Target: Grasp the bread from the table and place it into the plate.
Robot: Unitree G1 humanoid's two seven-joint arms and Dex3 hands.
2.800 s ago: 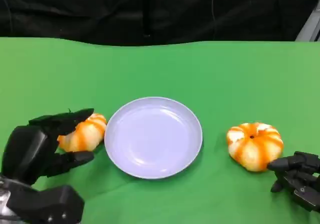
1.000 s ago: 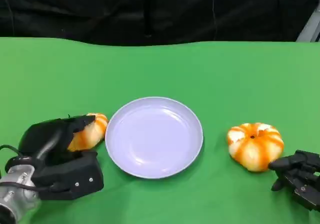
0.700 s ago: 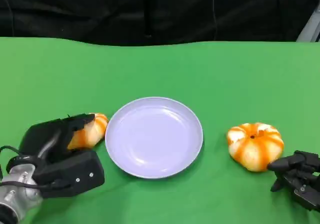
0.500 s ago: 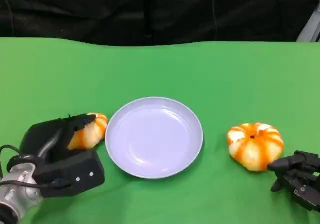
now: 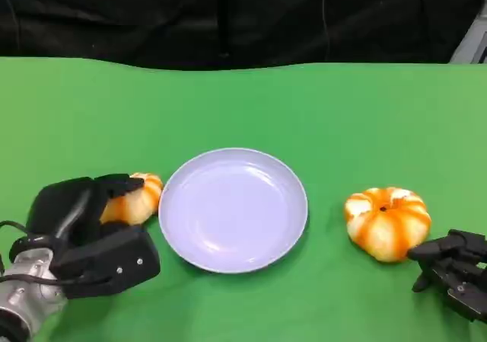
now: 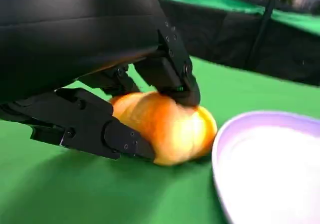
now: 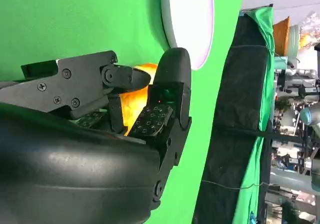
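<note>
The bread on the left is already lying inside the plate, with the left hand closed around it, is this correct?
Not quite. The bread lies on the green table beside the plate, not inside it, as the head view shows. The left hand is indeed closed around it.

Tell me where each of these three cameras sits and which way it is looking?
Head view: high on the robot, looking down at the green table, plate, two breads; both hands at the lower corners.
Left wrist view: behind the left hand, whose fingers close round the left bread.
Right wrist view: behind the right hand, facing the right bread.
Shared: all three show the plate.
</note>
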